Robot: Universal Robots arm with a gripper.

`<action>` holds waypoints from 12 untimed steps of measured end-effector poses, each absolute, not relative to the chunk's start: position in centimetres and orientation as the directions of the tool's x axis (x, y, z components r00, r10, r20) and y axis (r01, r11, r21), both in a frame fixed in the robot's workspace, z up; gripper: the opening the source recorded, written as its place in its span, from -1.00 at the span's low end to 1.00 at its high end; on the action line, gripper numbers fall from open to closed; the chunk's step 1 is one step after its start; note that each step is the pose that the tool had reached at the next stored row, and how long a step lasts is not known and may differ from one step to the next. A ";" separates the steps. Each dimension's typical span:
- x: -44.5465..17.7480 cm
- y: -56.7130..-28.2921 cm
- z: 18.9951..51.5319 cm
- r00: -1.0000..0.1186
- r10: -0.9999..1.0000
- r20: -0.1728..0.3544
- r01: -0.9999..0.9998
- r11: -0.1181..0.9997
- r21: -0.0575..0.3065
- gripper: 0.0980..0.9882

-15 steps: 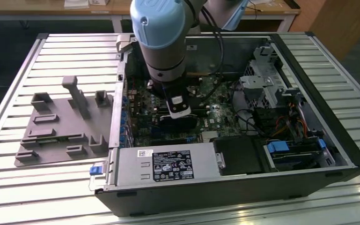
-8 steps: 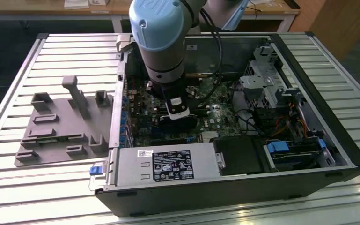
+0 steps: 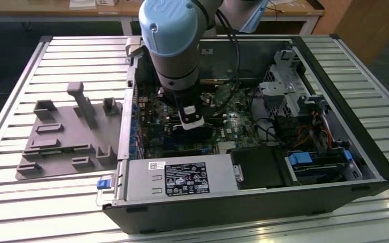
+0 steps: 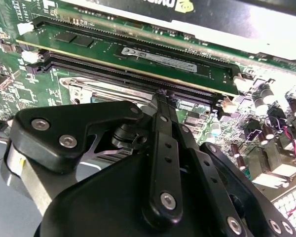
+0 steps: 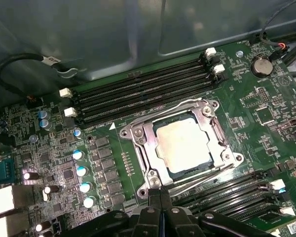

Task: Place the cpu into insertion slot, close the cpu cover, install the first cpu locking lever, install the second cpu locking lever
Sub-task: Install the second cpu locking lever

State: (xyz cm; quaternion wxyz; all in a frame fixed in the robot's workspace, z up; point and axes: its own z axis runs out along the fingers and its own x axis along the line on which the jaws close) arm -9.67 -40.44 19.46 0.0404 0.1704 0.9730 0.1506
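In the first wrist view the cpu (image 5: 182, 145) lies flat in the insertion slot (image 5: 149, 174), its silver-grey top showing through the window of the cpu cover (image 5: 138, 134), which is folded down over it. One wire locking lever (image 5: 172, 106) runs along the slot's far edge, another (image 5: 202, 175) along the near edge. My gripper (image 5: 156, 197) is shut, fingertips together, right at the curled end of the near lever; I cannot tell whether they touch it. The second wrist view shows the gripper (image 4: 161, 98) over the socket's metal frame (image 4: 89, 91). In the exterior view the gripper (image 3: 190, 124) reaches down into the open computer case (image 3: 315, 61).
Black memory slots (image 5: 138, 94) flank the socket on both sides, one holding a green memory stick (image 4: 138, 52). Capacitors (image 5: 81, 170) stand beside the socket. A power supply (image 3: 180, 177) and drive cages (image 3: 295, 96) line the case. A grey parts fixture (image 3: 66, 136) lies at the exterior view's left.
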 end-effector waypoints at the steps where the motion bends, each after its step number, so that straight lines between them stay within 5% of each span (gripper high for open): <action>1: -9.7 -40.4 19.4 -0.939 0.344 -0.027 0.319 0.897 0.307 -0.99; 12: -9.8 -39.9 19.4 -0.939 0.344 -0.027 0.319 0.897 0.307 -0.99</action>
